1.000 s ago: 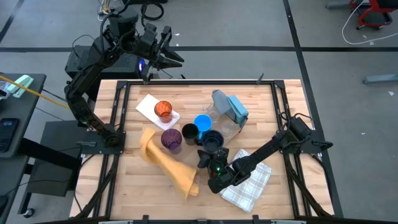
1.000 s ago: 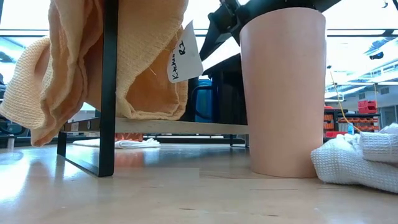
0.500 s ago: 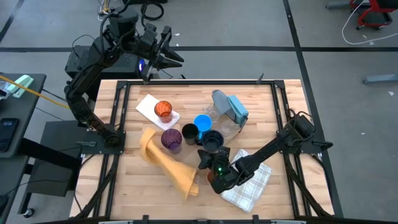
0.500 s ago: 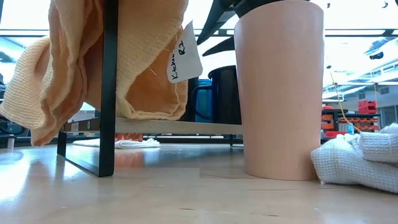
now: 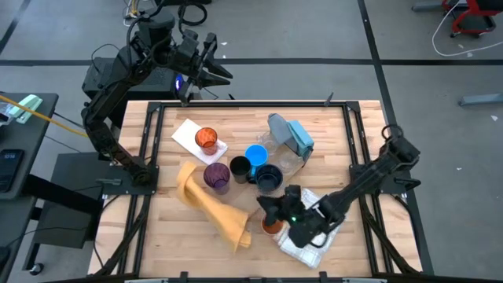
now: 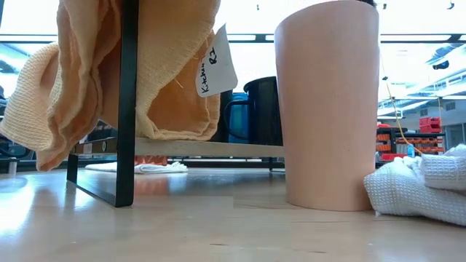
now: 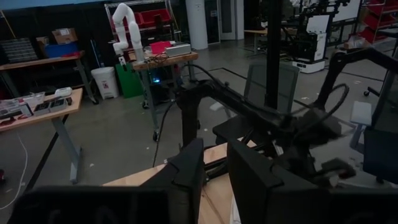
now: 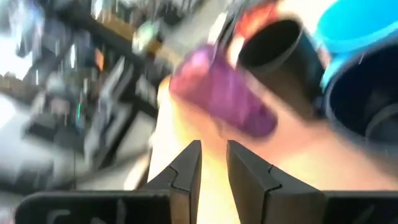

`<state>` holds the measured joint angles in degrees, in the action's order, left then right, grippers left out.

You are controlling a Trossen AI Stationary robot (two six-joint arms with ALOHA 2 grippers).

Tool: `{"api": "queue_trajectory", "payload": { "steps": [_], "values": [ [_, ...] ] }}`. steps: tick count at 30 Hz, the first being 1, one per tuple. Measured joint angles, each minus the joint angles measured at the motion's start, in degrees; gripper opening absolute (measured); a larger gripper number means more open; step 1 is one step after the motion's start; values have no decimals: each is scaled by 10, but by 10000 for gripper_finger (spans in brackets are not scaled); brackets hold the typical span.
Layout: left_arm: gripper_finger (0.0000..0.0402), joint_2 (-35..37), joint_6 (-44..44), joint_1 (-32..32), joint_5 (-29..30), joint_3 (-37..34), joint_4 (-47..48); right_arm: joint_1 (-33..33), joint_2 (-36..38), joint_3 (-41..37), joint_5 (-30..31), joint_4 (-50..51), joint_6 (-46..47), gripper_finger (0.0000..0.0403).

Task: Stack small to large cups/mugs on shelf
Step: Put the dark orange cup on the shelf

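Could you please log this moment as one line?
right gripper: over table near peach cup | left gripper: parked behind table | cups: not stacked
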<state>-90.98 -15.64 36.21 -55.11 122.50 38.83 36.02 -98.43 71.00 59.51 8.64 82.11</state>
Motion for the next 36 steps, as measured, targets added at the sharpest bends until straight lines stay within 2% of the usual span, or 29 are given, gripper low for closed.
{"api": "queue_trajectory", "payload": {
  "steps": [7, 14, 17, 27, 36],
  "values": [
    [86, 0, 13, 0, 0, 0, 0, 28, 53, 0, -146, 106, -50, 82],
    [94, 0, 15, 0, 1, 0, 22, 13, 80, 0, -279, 232, -111, 83],
    [92, 0, 15, 0, 22, 0, 37, -3, 86, 0, -319, 265, -141, 88],
    [95, 0, 10, 10, 45, 0, 114, -49, 92, 0, -367, 287, -246, 98],
    [92, 0, -15, 31, 91, 0, 216, -53, 98, 0, -391, 309, -257, 98]
  ]
}}
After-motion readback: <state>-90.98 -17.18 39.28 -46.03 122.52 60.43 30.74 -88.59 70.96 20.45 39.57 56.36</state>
